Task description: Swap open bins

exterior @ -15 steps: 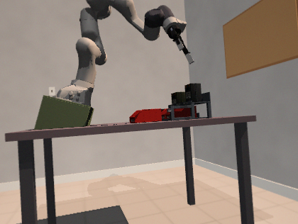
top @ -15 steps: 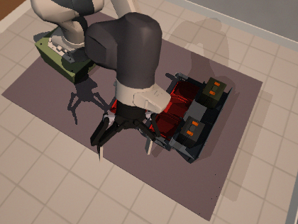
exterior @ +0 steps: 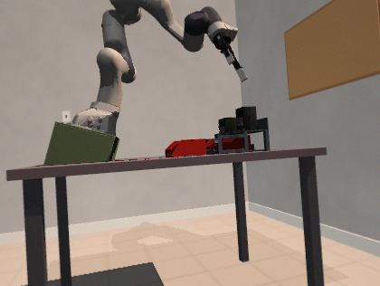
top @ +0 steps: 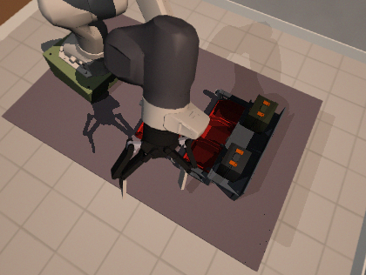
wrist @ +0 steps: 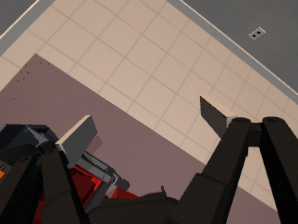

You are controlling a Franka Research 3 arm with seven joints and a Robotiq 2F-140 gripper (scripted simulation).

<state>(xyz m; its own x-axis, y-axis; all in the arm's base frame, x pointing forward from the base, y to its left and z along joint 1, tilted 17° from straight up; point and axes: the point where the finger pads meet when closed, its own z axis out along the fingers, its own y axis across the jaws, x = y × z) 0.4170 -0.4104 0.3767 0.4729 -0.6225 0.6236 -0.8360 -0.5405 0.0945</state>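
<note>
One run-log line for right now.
gripper: open, in the air | red bin: on table | shelf: two dark boxes on top

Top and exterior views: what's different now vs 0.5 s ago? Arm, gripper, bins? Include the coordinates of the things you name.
Nothing visibly changed. The gripper (top: 152,189) (exterior: 237,67) (wrist: 145,114) is in the same pose, open and clear of the bins. The red bin on the table (top: 139,130) (exterior: 186,147) (wrist: 122,194) and the shelf (top: 240,136) (exterior: 266,139) (wrist: 95,165) with its contents look the same. Nothing taken hold of or let go.
</note>
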